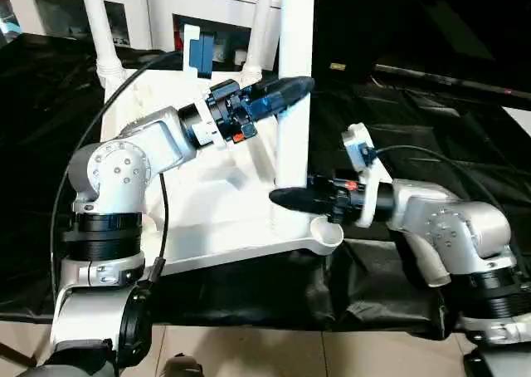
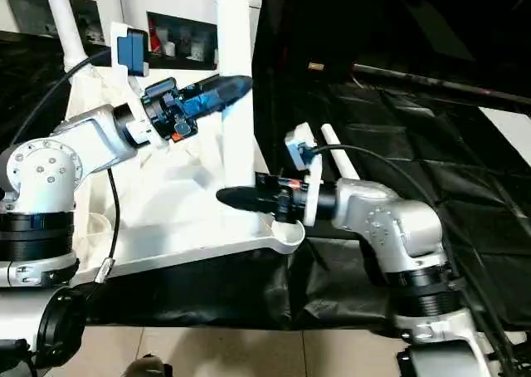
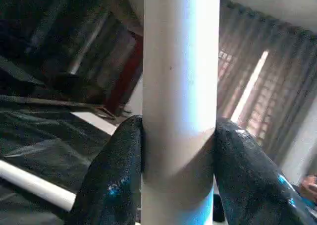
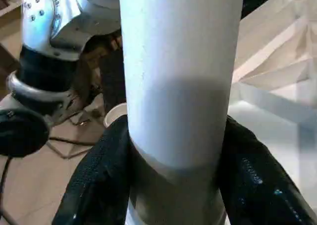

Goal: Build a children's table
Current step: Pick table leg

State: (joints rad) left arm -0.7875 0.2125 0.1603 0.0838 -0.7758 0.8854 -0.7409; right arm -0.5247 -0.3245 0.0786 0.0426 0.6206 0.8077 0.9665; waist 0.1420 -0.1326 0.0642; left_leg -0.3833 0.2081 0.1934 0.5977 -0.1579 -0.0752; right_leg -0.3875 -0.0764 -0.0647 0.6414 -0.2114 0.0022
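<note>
The white tabletop (image 1: 207, 219) lies ribbed side up on the black cloth. Two white legs (image 1: 98, 20) (image 1: 264, 16) stand in its far corner sockets. A third leg (image 1: 296, 45) stands upright over the near right part, close behind the open round corner socket (image 1: 329, 230). My left gripper (image 1: 292, 86) is shut on this leg higher up, and its fingers (image 3: 114, 175) press both sides of the tube (image 3: 181, 86). My right gripper (image 1: 286, 198) is shut on the leg's lower end (image 4: 181, 61). Whether that end touches the tabletop is hidden.
Another white leg (image 2: 336, 149) lies on the black-draped work table (image 1: 415, 119) behind my right arm. The table's front edge (image 1: 249, 310) runs just below the tabletop, with tiled floor beneath. A white cabinet (image 1: 158, 12) stands at the back left.
</note>
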